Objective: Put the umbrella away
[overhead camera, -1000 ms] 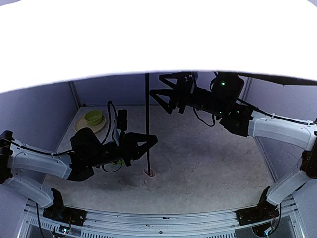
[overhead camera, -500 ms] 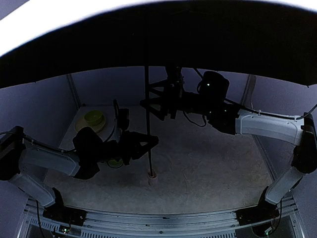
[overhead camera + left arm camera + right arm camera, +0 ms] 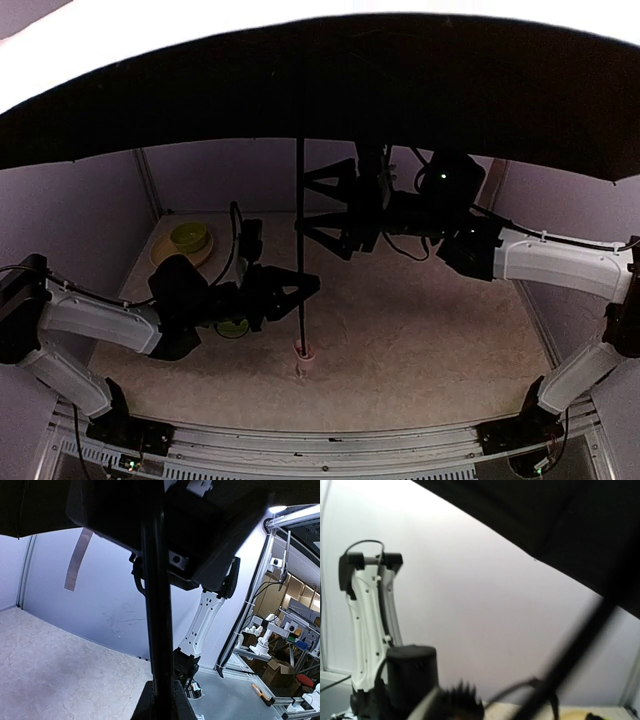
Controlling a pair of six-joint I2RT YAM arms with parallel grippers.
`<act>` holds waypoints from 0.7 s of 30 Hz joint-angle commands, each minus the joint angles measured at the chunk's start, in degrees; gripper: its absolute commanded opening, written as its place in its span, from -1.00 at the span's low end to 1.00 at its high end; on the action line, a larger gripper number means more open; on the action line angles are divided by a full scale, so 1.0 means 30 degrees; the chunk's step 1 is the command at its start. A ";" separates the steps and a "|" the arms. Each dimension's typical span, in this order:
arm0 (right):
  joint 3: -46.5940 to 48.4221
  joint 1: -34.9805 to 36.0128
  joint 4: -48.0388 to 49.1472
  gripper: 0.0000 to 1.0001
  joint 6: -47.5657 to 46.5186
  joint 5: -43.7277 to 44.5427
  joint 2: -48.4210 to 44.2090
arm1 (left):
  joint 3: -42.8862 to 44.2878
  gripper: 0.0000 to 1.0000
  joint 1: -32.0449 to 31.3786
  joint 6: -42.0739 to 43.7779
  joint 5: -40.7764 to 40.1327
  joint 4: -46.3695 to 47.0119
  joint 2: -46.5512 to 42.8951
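Clenched tight, my left claw (image 3: 303,288) grips the thin black shaft (image 3: 300,250) of the umbrella (image 3: 420,90), which is held upright and open near the middle of the table (image 3: 430,330). Its small pink handle (image 3: 304,350) hangs in the air above the table, at 6 o'clock from my grip. My right claw (image 3: 305,208) is released, its fingers spread wide, reaching in from 3 o'clock higher up the shaft; I cannot tell whether it touches. The canopy's black underside spreads over both my arms, its rim arcing almost from one side of the overhead view to the other. A plate (image 3: 165,252) lies at 10 o'clock by the back wall (image 3: 220,180), well apart from the handle. From 2 to 5 o'clock, open tabletop runs to the table's right edge.
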 commanded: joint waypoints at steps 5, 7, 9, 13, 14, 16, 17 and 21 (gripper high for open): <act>0.1823 0.0579 0.1833 0.19 0.1295 -0.0409 0.2145 | 0.0477 -1.00 -0.0587 0.1285 0.0441 0.0553 -0.0458; 0.1571 0.0594 0.2245 -0.18 0.1457 -0.0430 0.2002 | 0.0445 -1.00 -0.0666 0.1330 0.0500 0.0544 -0.0474; 0.1338 0.0598 0.2594 -0.61 0.1658 -0.0580 0.1897 | 0.0443 -1.00 -0.0756 0.1379 0.0511 0.0512 -0.0440; 0.1191 0.0579 0.2788 -1.00 0.2317 0.0232 0.1707 | 0.0485 -1.00 -0.0781 0.1293 0.0436 0.0510 -0.0426; 0.1213 0.0579 0.2798 -1.00 0.2589 0.0606 0.1652 | 0.0522 -0.97 -0.0850 0.1422 0.0063 0.0265 -0.0492; 0.1214 0.0626 0.2853 -1.00 0.3371 0.1657 0.1537 | 0.0650 -0.21 -0.1049 0.2018 -0.1268 -0.0788 -0.0716; 0.1234 0.0636 0.2893 -1.00 0.4161 0.2370 0.1466 | 0.0802 -0.05 -0.1173 0.2417 -0.1993 -0.1526 -0.0880; 0.1296 0.0613 0.2058 -1.00 0.6694 0.6093 0.1271 | 0.1680 0.16 -0.1483 0.4494 -0.4332 -0.4614 -0.1230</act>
